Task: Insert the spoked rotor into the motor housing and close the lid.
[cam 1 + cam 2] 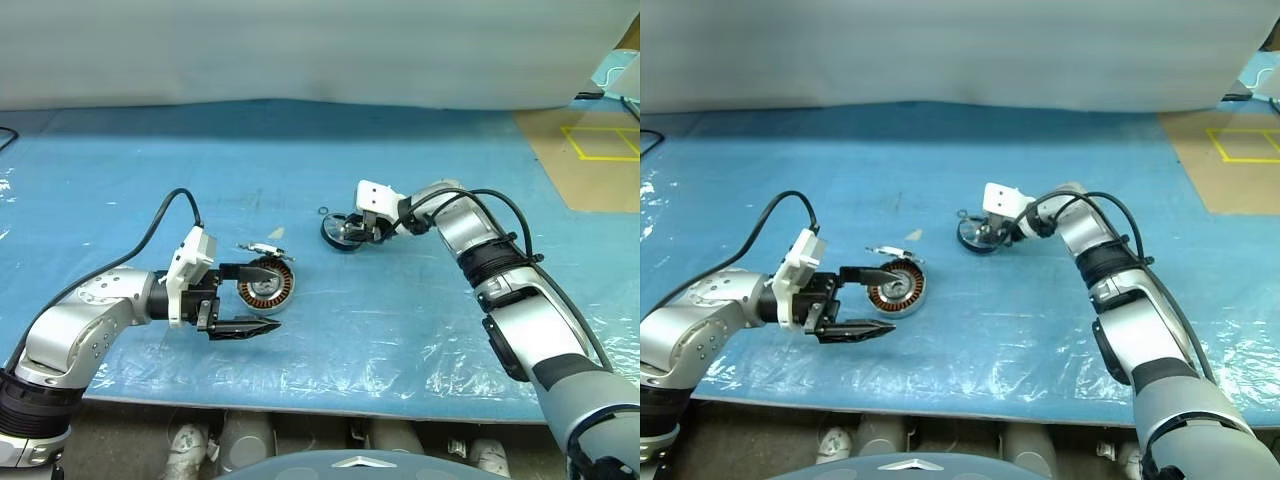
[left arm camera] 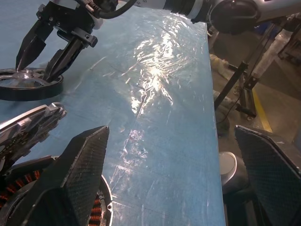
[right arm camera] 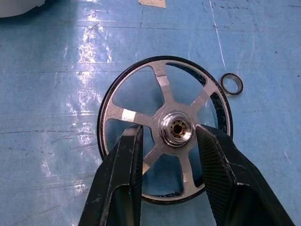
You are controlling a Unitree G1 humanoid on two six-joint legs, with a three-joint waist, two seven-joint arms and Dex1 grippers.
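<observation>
The spoked rotor (image 3: pixel 164 134) lies flat on the blue mat, black rim around silver spokes and hub. My right gripper (image 3: pixel 169 131) reaches down onto it, fingers dipping between the spokes on either side of the hub. One finger touches the hub and the other stands a little off, so the jaws are narrowed but open. The motor housing (image 1: pixel 265 291) with copper windings sits to the left of the rotor. Its lid (image 1: pixel 265 247) is tipped up at the far edge. My left gripper (image 1: pixel 280 295) is open wide, held above the mat beside the housing.
A tiny black ring (image 3: pixel 232 84) lies on the mat just beyond the rotor. The mat's plastic cover is wrinkled toward the table's front edge (image 1: pixel 320 395). Brown board with yellow tape (image 1: pixel 590 150) lies at the back right.
</observation>
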